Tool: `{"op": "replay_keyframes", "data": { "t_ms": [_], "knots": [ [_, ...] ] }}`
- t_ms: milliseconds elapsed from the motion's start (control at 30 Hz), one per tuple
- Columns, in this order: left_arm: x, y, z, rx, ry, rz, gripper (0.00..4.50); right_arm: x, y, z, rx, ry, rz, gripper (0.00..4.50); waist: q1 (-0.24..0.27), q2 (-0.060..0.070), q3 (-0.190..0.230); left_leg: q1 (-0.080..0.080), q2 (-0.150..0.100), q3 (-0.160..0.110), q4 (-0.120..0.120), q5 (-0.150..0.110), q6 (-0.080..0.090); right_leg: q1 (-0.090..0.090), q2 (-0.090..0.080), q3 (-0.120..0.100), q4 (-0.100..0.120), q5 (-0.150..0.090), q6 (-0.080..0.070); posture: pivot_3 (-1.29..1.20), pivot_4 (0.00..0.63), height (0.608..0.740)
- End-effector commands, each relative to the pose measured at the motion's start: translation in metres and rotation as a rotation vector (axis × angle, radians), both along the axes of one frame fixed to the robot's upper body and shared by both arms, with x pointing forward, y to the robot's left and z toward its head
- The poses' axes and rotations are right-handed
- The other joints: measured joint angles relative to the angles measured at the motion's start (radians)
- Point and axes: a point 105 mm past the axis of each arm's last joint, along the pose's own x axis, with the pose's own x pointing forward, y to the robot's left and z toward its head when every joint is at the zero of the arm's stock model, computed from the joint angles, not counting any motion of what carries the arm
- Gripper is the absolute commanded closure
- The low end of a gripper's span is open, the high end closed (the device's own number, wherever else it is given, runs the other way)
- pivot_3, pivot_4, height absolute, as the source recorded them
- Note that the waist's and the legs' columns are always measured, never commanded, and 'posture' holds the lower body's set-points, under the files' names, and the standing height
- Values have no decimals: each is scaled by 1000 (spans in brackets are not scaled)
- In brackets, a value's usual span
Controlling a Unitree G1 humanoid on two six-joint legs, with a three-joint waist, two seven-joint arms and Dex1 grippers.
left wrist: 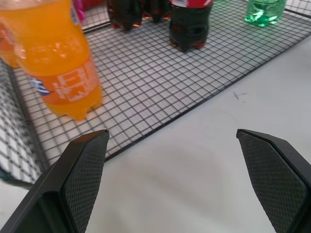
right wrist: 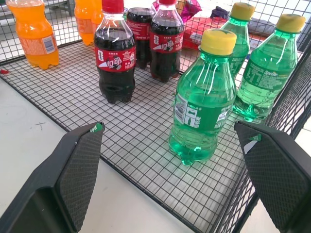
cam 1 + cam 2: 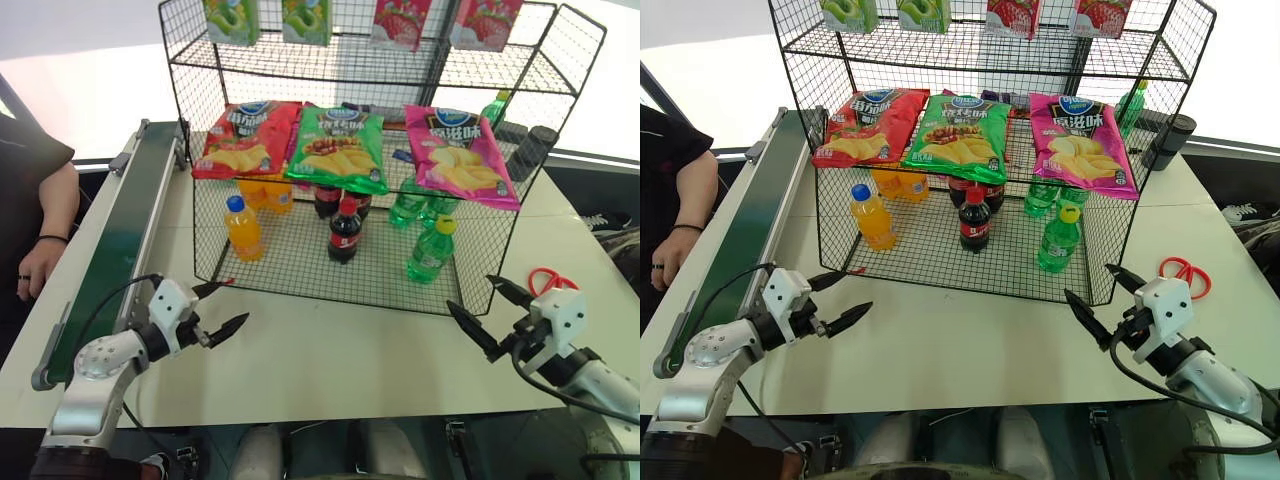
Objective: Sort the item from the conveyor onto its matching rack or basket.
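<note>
The top tier of the black wire rack (image 3: 300, 250) is cut off, its standing cartons only half seen, and chip bags (image 3: 338, 148) hide the bottles behind them. The green soda bottle (image 2: 203, 97) stands upright on the rack's bottom tier, near its right front corner. The conveyor (image 3: 120, 240) runs along the white table (image 3: 340, 350) on the left, beside a seated person (image 3: 35, 210). Left pincer (image 3: 222, 305) and right pincer (image 3: 488, 312) both hover released, grasping nothing, over the table before the rack.
</note>
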Motion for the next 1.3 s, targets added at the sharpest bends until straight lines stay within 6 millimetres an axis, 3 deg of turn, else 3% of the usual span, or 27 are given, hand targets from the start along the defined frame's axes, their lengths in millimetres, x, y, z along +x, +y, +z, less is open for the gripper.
{"op": "replay_keyframes", "data": {
  "t_ms": [33,1300],
  "knots": [
    [2,1,11,12,-52,-6,0,0,-2,9,-14,-36,4,51,0,0,0,0,0,0,0,0,0,0,0,0,0,0,0,0,150,740],
    [12,-11,12,21,-79,-7,0,8,13,7,-3,-44,28,51,-1,0,0,0,0,0,0,0,0,0,0,0,0,0,0,0,150,740]
  ]
}}
